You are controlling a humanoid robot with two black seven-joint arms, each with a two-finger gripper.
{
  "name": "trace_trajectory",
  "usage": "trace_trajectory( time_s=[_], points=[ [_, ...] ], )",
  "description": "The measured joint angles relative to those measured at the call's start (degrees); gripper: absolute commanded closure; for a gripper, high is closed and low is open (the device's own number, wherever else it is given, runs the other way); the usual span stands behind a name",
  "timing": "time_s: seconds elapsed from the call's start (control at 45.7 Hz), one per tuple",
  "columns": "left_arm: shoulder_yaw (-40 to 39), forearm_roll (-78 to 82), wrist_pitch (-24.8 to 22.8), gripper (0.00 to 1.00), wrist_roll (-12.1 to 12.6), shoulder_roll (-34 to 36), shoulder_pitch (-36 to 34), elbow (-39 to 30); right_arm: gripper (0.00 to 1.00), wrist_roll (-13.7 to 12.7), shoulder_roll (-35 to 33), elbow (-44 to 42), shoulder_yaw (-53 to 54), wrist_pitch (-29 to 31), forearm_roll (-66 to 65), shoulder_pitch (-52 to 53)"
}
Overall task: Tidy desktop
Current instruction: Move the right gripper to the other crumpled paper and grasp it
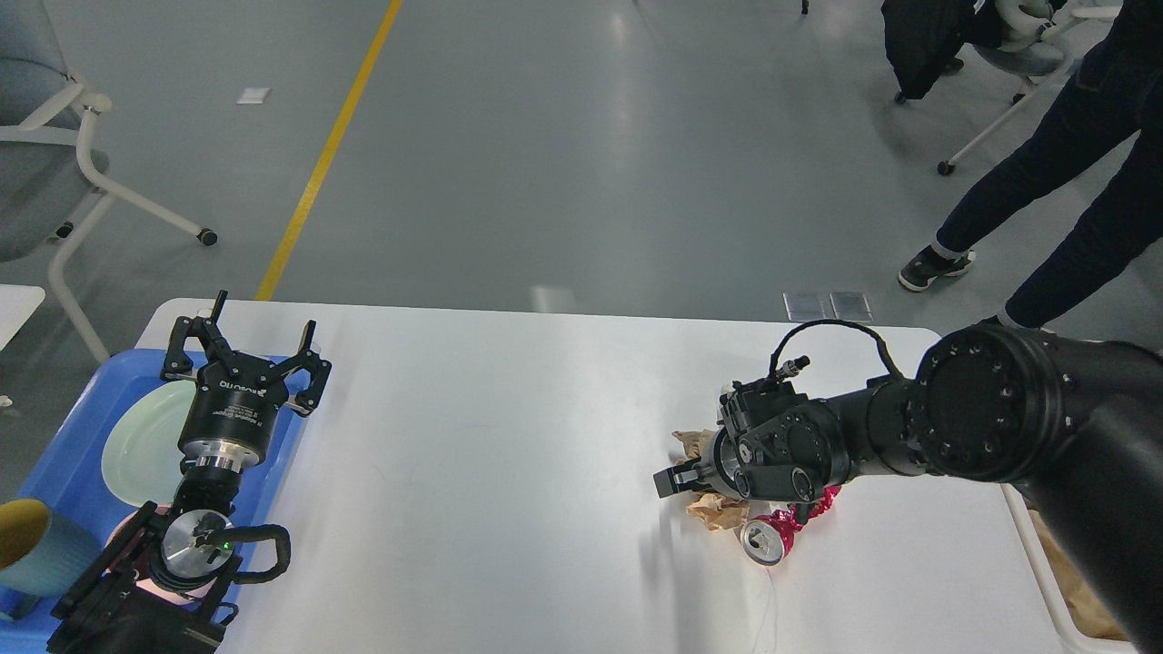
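the right gripper (672, 480) is reaching low over crumpled brown paper (718, 510), beside a red can (768, 538) lying on the desktop (509, 454); i cannot tell how far its jaws are parted. the left gripper (243, 350) is hanging spread wide and empty over a blue tray (73, 454) holding a pale plate (136, 445). the white desktop is filling the foreground. behind it, grey floor with a yellow line (327, 150) is stretching away, and someone's legs (1054, 182) are standing at the far right.

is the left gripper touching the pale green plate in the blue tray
No. In the head view the left gripper overlaps the plate in the blue tray, but it is held well above the plate.
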Motion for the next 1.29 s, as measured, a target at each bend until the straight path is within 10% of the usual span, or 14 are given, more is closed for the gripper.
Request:
trace_trajectory(
  time_s=[0.175, 0.482, 1.292],
  points=[
    [0.0, 0.0, 0.0, 0.04, 0.0, 0.0, -0.07, 0.0, 0.1, -0.35, 0.36, -2.03, -0.61, -1.13, -0.4, -3.13],
    [0.0, 0.0, 0.0, 0.04, 0.0, 0.03, -0.03, 0.02, 1.0, -0.45, 0.92, -3.61, -0.36, -1.15, 2.51, -4.75],
    [0.0, -0.02, 0.0, 0.04, 0.0, 0.0, -0.07, 0.02, 1.0, -0.44, -0.9, -1.0, -0.4, -0.45, 12.54, -1.94]
  ],
)
